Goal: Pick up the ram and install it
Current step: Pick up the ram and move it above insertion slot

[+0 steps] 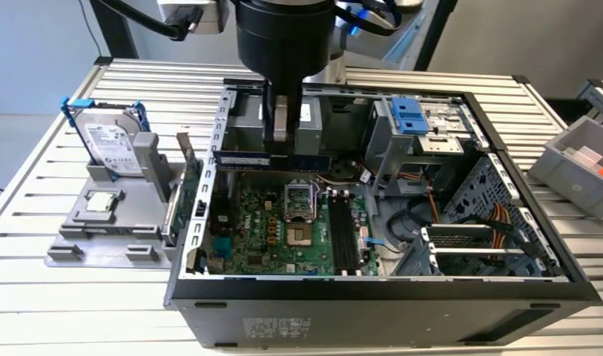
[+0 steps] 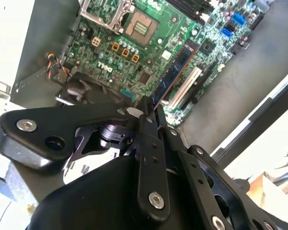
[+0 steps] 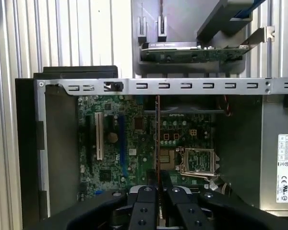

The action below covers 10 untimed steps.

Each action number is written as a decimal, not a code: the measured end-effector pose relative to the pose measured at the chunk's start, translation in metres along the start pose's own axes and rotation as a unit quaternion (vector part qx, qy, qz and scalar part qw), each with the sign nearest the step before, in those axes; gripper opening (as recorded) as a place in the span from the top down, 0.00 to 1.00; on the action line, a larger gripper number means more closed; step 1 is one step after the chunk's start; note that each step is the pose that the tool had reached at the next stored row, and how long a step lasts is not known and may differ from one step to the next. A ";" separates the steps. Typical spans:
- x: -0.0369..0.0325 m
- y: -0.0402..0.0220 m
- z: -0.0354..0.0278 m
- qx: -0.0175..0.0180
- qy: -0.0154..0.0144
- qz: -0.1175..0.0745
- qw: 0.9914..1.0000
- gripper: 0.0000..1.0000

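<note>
Gripper (image 1: 281,152) is clamped narrow on the ram (image 1: 244,158), pinching its flat faces near mid-length, so the stick sticks out on both sides of the fingers. In the first wrist view the ram (image 3: 157,139) reads edge-on, running straight out from the gripper (image 3: 157,189) over the motherboard (image 3: 134,143). It's held up in the air inside the open case (image 1: 380,297), over the far end of the board, not touching anything. The black memory slots (image 1: 343,233) sit lower down, nearer the camera and toward the exterior view's right of the gripper. Key point: the ram's long axis runs left-right in the exterior view and the slots run near-far, so to me they look roughly crosswise, not lined up. Case sits on the slatted surface (image 1: 44,185).
</note>
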<state>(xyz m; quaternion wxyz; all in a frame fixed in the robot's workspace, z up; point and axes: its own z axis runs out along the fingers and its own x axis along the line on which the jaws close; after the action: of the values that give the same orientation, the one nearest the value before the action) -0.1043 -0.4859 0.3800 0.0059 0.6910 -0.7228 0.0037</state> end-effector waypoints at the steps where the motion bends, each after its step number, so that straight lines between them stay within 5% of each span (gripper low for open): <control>1: -0.0002 -0.0020 0.0000 0.000 0.000 0.000 1.000 1.00; 10: -0.0019 -0.0175 -0.0001 0.000 0.000 0.000 1.000 1.00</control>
<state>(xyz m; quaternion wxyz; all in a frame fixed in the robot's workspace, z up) -0.0867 -0.4848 0.3800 0.0058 0.6910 -0.7229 0.0037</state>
